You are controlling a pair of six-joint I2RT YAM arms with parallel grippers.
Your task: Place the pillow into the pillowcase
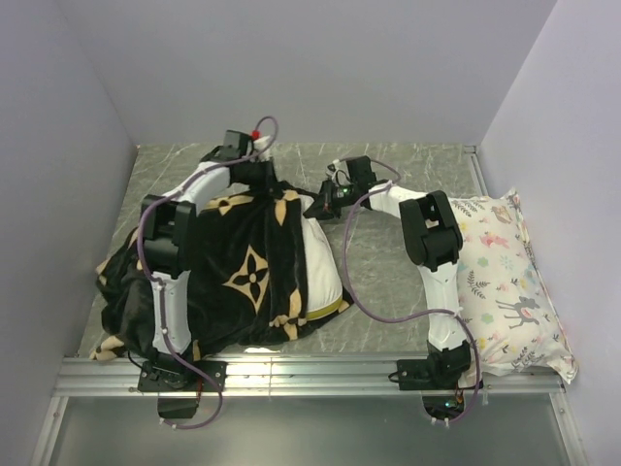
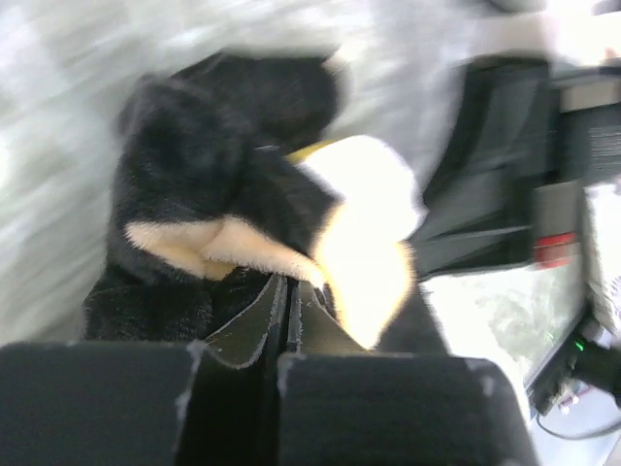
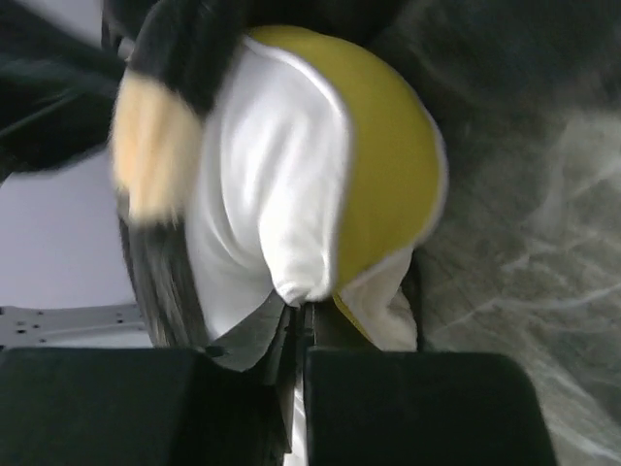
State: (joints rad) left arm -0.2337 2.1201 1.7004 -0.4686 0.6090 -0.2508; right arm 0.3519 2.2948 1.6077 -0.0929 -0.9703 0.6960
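The right gripper (image 3: 296, 318) clamps the pillow (image 3: 272, 194) corner at its tips; left gripper (image 2: 284, 296) (blurry) seemingly nips pillowcase (image 2: 194, 165).

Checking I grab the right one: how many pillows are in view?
2. The white, yellow-banded pillow pokes out of the black pillowcase left of centre; the deer-print pillow lies at the far right. Fabric could hide another.

Grey marble-veined tabletop (image 1: 427, 160), pale lilac walls (image 1: 320, 68) on three sides, metal front rail (image 1: 310, 375)

The left arm (image 1: 171, 306) and right arm (image 1: 443, 296) have white links (image 1: 208, 181), bulky black joints (image 1: 434, 231) and looping mauve-grey cables (image 1: 372, 316), with the left gripper (image 2: 287, 291) and right gripper (image 3: 299, 316) matte black.
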